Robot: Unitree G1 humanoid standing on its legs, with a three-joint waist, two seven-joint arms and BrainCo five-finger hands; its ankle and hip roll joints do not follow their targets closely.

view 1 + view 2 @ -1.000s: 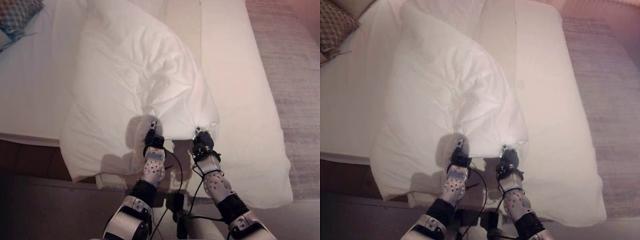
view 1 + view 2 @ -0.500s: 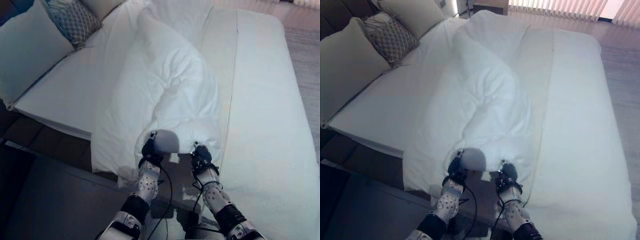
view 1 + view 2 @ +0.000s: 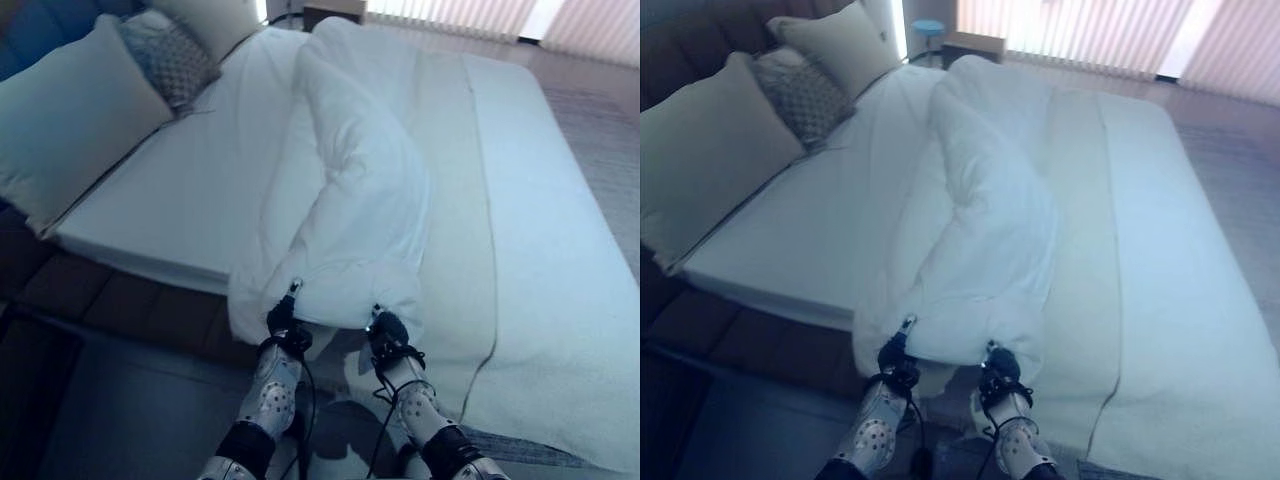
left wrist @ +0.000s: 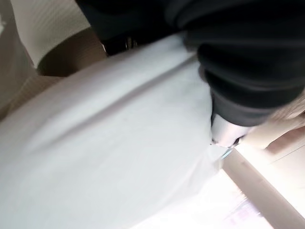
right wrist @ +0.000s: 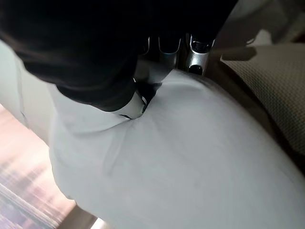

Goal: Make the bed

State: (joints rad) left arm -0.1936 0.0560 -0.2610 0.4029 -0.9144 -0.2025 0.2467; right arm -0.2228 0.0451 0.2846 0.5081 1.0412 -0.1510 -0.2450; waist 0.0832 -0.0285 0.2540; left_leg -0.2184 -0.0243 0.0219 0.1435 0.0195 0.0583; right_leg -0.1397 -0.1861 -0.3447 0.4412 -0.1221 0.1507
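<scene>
A white duvet (image 3: 360, 200) lies bunched in a long ridge down the middle of the bed, from the far end to the near edge. My left hand (image 3: 283, 325) and my right hand (image 3: 388, 330) sit side by side at its near end, which hangs over the bed's edge. In the left wrist view curled fingers (image 4: 224, 133) clamp the white cloth (image 4: 105, 143). The right wrist view has silver fingers (image 5: 167, 47) closed down onto a pinched fold of the duvet (image 5: 190, 157). To the left of the ridge the sheeted mattress (image 3: 180, 190) lies bare.
A large white pillow (image 3: 70, 110), a patterned cushion (image 3: 170, 60) and another pillow (image 3: 215, 20) lean at the head of the bed on the left. A smooth white cover (image 3: 560, 230) spreads over the right half. A rug (image 3: 610, 150) borders the bed's right side.
The view has swung up, so the pillows and the bed's far end have come into sight. My right hand keeps its hold on the duvet's near edge, my left hand has closed on it, and the duvet has drawn into a narrower ridge.
</scene>
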